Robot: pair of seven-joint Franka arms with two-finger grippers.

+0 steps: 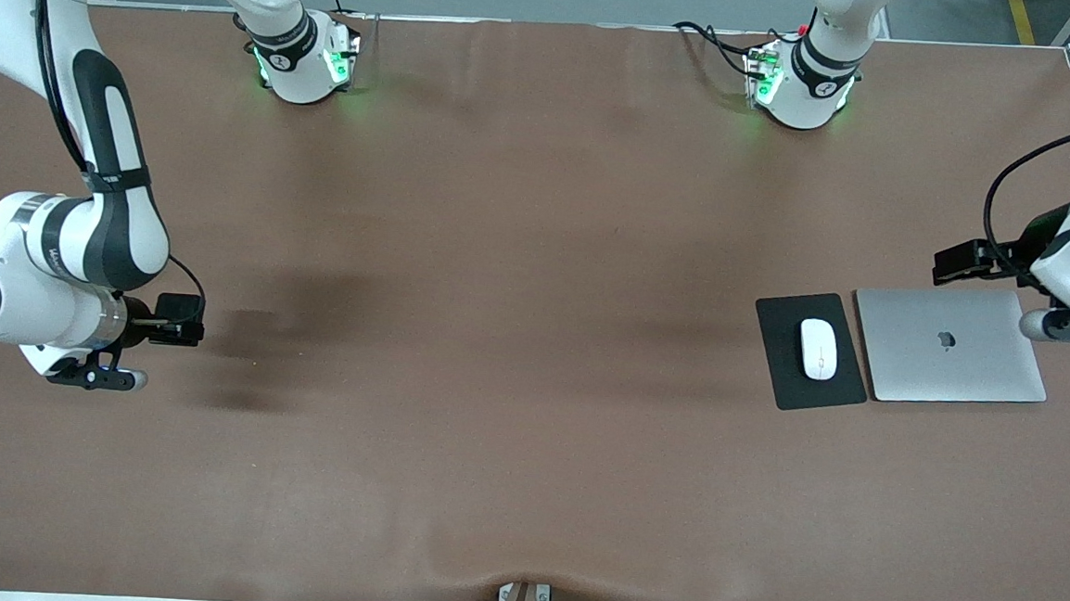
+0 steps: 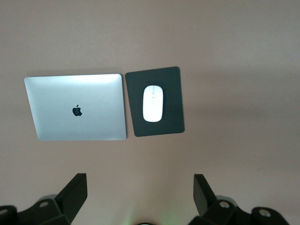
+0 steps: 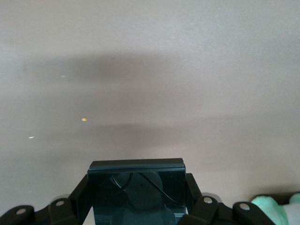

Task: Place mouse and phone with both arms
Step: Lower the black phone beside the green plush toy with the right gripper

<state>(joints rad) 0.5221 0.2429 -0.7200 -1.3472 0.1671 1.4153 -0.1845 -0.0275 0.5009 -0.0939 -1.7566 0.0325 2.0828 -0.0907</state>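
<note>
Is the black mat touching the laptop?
Apart. The left wrist view shows a thin strip of brown table between the mat and the laptop.

Even overhead light, soft shadows.

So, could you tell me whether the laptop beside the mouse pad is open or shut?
Shut. The laptop lies flat with its silver lid and logo facing up; no screen or keyboard shows in the front or left wrist view.

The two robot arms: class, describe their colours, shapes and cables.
Both arms are white, rounded, jointed segments with black bands; bases glow green. Black cables run along them. The left hand and right hand are black, with two flat fingers.
</note>
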